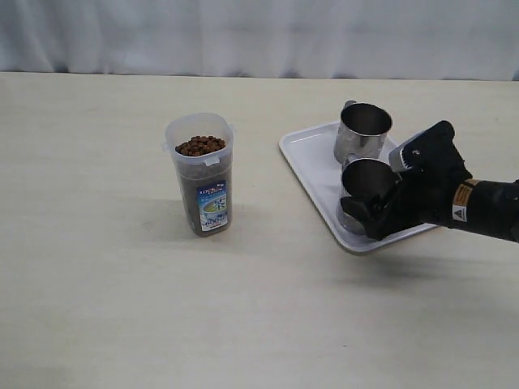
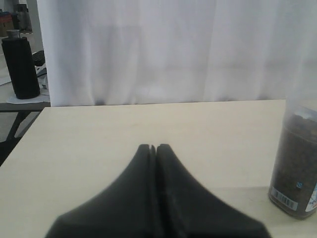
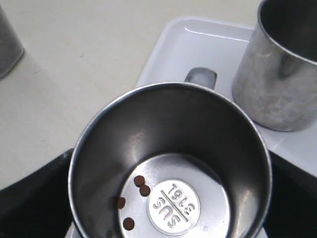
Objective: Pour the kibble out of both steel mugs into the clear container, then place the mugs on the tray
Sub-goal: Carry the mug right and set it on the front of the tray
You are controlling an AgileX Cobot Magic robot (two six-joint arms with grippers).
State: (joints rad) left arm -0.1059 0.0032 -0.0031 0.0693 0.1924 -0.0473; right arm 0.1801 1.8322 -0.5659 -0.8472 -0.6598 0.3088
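Note:
The clear container stands upright at the middle left of the table, filled with kibble nearly to its rim; it also shows in the left wrist view. Two steel mugs stand on the white tray: the far mug free, the near mug between the open fingers of my right gripper. From the right wrist, that mug sits between the black fingers, with several stray pellets on its bottom. The other mug is beside it. My left gripper is shut and empty.
A white curtain hangs behind the table's far edge. A black cylinder stands off the table beyond its corner. A grey rounded thing shows at the edge of the right wrist view. The left arm is out of the exterior view.

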